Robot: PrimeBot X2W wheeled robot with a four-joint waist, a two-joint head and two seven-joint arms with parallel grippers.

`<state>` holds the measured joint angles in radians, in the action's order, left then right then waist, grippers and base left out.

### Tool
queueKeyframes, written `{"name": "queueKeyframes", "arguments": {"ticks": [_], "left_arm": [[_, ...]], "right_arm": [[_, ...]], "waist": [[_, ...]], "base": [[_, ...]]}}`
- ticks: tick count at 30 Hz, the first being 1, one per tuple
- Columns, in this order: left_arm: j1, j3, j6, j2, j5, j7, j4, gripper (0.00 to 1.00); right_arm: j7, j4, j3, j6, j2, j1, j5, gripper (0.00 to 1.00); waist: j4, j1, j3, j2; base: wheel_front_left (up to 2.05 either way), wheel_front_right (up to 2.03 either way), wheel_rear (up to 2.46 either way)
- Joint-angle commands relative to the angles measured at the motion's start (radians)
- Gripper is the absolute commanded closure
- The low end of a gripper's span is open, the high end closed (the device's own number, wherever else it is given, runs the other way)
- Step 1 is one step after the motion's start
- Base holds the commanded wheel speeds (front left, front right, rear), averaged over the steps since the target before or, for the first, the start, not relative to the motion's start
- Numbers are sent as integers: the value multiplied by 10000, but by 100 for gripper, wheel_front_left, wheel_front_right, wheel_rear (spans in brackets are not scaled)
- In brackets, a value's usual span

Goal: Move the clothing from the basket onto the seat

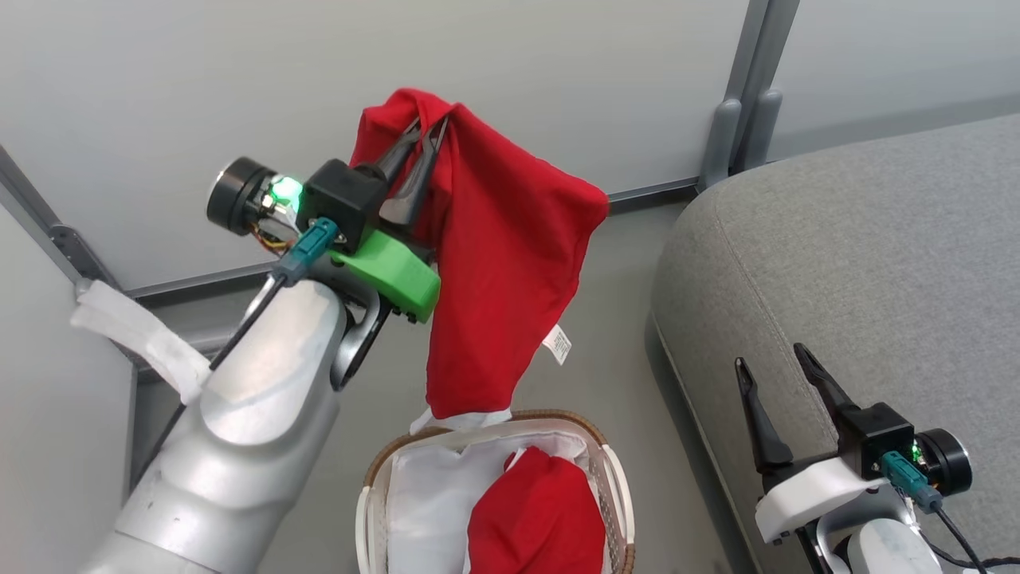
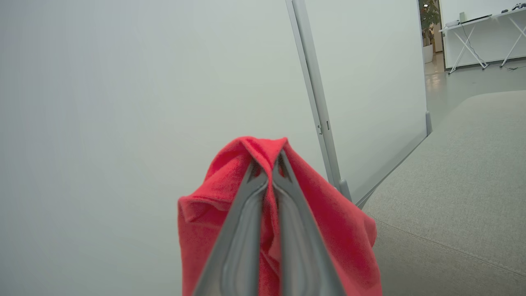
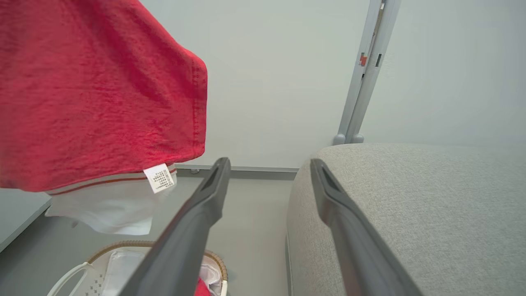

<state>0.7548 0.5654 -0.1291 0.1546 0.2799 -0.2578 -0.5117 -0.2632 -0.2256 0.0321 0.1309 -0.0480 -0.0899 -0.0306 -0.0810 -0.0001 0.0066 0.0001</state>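
Light is bright, soft and even in all 3 views. Shadows on the floor [image 1: 621,311] are faint. The fingers [image 2: 242,246] close to the left wrist lens look slightly soft.

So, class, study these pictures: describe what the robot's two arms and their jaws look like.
Left arm: rounded silver-grey shell, black wrist block, bright green plastic mount, glowing green light, teal plug on a black cable. Right arm: pale shell, white mount, the same black block, teal plug and black cable. Each arm's jaws are two long, dark, tapering fingers.
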Motion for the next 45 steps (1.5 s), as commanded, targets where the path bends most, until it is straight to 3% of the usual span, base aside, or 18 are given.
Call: {"name": "queueKeyframes", "arguments": {"ticks": [1, 11, 27, 33, 39, 45], "left_arm": [[325, 111, -22, 172, 129, -46, 137, 100], [1442, 874, -12, 467, 645, 256, 582, 100], [2707, 1748, -9, -57, 916, 545, 703, 100], [2945, 2069, -10, -293, 1112, 583, 558, 100], [3104, 2392, -8, -474, 1350, 608, 522, 100], [3233, 2575, -5, -575, 1513, 638, 529, 100]], "right_arm": [[-25, 41, 53, -1, -40, -93, 53, 0], [-25, -17, 954, -3, -39, -637, 284, 0], [-25, -1982, 3502, -3, -42, -2050, 267, 0], [-25, -1517, 3664, -4, -45, -2419, 532, 0], [-25, -1053, 3717, -4, -31, -2421, 1516, 0], [-23, -447, 3230, -6, -48, -2323, 1864, 0]], "waist": [[35, 1, -145, -1], [440, 1, -209, -1], [877, 1, -101, -1], [947, 1, -70, -1], [1069, 1, -109, -1], [1168, 1, -123, -1]], "base": [[0, 0, 0], [0, 0, 0], [0, 0, 0], [0, 0, 0], [0, 0, 0], [0, 0, 0]]}}
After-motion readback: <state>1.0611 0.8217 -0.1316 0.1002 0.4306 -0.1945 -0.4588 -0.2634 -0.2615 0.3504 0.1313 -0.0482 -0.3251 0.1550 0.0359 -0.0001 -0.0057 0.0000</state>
